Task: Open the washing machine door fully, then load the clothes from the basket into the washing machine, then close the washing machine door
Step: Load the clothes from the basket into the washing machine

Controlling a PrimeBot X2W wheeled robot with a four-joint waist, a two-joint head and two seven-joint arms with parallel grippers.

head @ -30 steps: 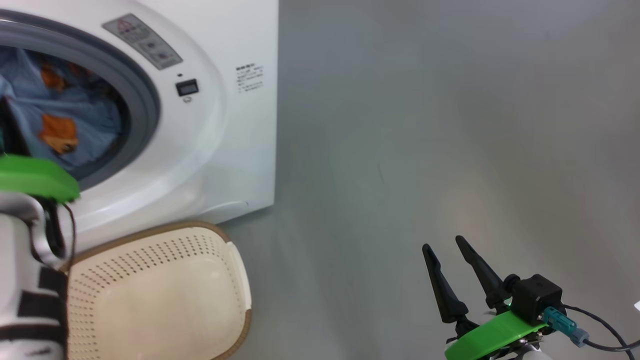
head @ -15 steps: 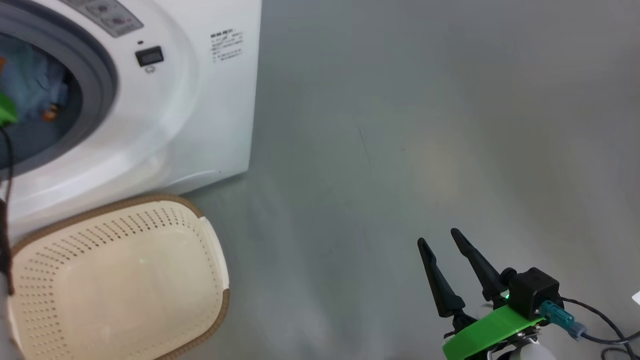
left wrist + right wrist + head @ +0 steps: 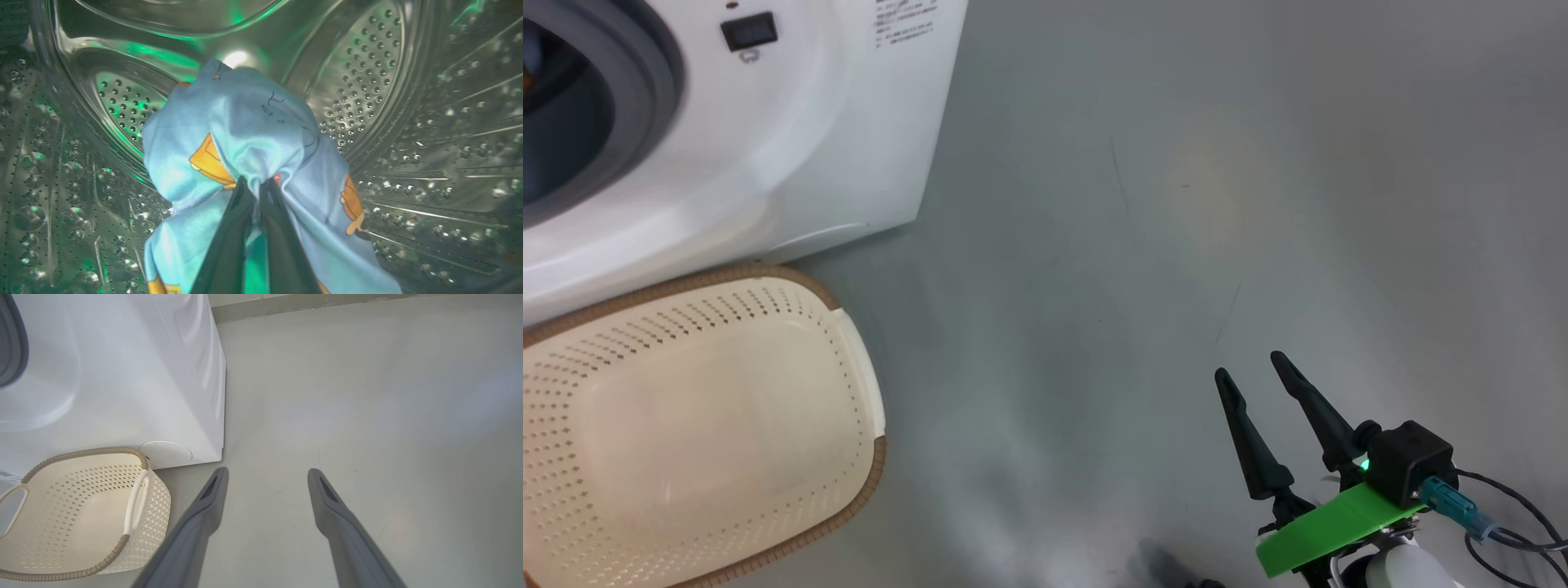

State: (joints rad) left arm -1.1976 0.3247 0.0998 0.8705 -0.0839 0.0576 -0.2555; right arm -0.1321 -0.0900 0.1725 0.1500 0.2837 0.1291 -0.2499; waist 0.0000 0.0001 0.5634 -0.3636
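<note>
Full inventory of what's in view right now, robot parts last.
washing machine: one, white, upper left of the head view, standing on the floor
seal: one, grey, ringing the machine's opening
display: one, small, black, on the machine's front beside the opening
drum: one, perforated steel, all around the left wrist view
clothes: one bunch, light blue with orange figures, inside the drum
basket: one, cream with brown rim, on the floor in front of the machine, no clothes seen in it
floor: grey
left gripper: dark, inside the drum, jaws shut on the clothes
right gripper: dark, over the floor, jaws open, holding nothing
</note>
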